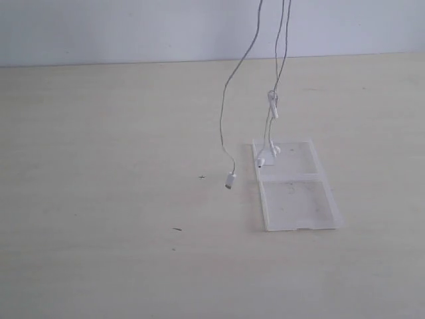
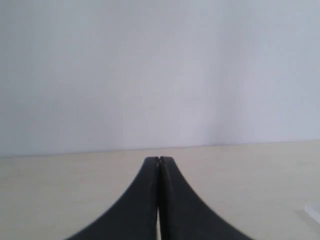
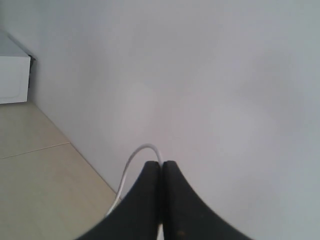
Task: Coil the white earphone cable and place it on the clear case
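Note:
The white earphone cable [image 1: 222, 113] hangs down from above the exterior view's top edge in several strands. Its plug [image 1: 230, 180] dangles just over the table, left of the clear case [image 1: 295, 199]. The two earbuds [image 1: 260, 161] hang over the case's far half. The case lies open and flat on the table. My right gripper [image 3: 162, 163] is shut on the cable [image 3: 131, 160], which loops out from between its tips. My left gripper [image 2: 159, 159] is shut with nothing seen between its tips. Neither gripper shows in the exterior view.
The pale wooden table [image 1: 99, 166] carries two tiny dark specks [image 1: 176, 229] left of the case. A white wall stands behind it. A white box [image 3: 12, 80] shows in the right wrist view. A corner of the case [image 2: 314, 210] shows in the left wrist view.

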Robot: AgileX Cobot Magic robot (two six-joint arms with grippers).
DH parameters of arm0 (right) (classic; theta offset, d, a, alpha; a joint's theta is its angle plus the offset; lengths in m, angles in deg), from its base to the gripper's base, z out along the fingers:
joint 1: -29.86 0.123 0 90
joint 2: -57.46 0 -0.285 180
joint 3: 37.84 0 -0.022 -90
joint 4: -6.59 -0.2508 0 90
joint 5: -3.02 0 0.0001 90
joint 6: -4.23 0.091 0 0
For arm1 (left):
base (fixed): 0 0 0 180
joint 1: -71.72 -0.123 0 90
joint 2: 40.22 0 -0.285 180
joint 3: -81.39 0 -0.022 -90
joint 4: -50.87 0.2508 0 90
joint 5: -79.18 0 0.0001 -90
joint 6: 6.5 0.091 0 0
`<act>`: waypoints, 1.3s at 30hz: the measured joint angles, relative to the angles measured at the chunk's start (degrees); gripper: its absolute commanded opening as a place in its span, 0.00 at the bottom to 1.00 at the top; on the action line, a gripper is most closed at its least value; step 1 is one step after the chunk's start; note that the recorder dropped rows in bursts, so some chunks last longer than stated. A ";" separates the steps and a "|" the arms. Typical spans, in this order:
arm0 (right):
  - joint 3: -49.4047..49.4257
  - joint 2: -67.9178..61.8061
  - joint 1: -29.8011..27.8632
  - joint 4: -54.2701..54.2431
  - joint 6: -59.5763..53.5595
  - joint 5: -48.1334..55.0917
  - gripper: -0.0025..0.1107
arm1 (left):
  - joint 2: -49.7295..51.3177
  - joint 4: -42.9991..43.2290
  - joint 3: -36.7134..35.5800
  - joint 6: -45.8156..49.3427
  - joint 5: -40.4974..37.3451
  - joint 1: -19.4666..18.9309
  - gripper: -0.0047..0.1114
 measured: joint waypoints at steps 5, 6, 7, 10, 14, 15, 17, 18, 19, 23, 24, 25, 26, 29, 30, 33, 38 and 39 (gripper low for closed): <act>0.00 0.00 0.00 -0.04 0.00 0.27 0.02 | 0.00 -0.81 0.00 -12.70 7.83 0.00 0.04; 0.00 0.00 0.00 -0.04 0.00 0.27 0.02 | 0.00 -0.81 0.00 -15.18 9.18 0.00 0.04; 0.00 0.00 0.00 -0.04 0.00 0.32 0.02 | 0.00 -0.95 0.00 -17.81 11.27 0.00 0.04; 0.00 0.00 0.00 -0.13 0.00 0.41 0.02 | 0.00 -1.17 0.00 -20.13 17.00 0.00 0.04; 0.00 0.00 0.00 -0.13 0.00 0.76 0.02 | 0.00 -1.15 -0.18 -20.75 29.16 0.00 0.04; 0.00 0.00 0.00 -0.13 0.00 0.76 0.02 | 0.00 -1.15 -0.21 -20.89 32.36 0.00 0.04; 0.00 0.00 0.00 -0.13 0.00 0.76 0.02 | 0.00 -1.15 0.15 -20.99 39.16 0.00 0.04; 0.00 0.00 0.00 -0.13 0.00 0.76 0.02 | 0.18 -1.15 0.98 -20.99 41.28 0.00 0.04; 0.00 0.00 0.00 -0.13 0.00 0.80 0.02 | 0.74 -1.15 2.26 -20.99 42.72 0.00 0.04; 0.00 0.00 0.00 -0.13 0.00 0.80 0.02 | 6.33 -0.07 8.61 -20.00 45.03 0.00 0.04; 0.00 0.00 0.00 -0.13 0.00 0.80 0.02 | 8.55 1.07 10.18 -20.00 45.27 0.00 0.04; 0.00 0.00 0.00 -0.13 0.00 0.80 0.02 | 11.09 2.59 11.68 -19.91 45.53 0.00 0.04; 0.00 0.00 0.00 -0.13 0.00 0.80 0.02 | 13.24 4.58 12.88 -19.91 45.80 0.00 0.04; 0.00 0.00 0.00 -0.13 0.00 0.80 0.02 | 22.26 11.15 17.10 -20.84 46.90 0.00 0.04; 0.00 0.00 0.00 -0.13 0.00 0.80 0.02 | 24.93 12.78 18.15 -21.34 47.65 0.00 0.04; 0.00 0.00 0.00 -0.13 0.00 0.80 0.02 | 35.84 18.45 21.74 -23.17 50.20 0.00 0.04; 0.00 0.00 0.00 -0.13 0.00 0.80 0.02 | 54.54 33.35 27.62 -28.60 59.78 0.00 0.04; 0.00 0.00 0.00 -0.13 0.00 0.80 0.02 | 57.57 36.02 28.68 -29.51 61.93 0.00 0.04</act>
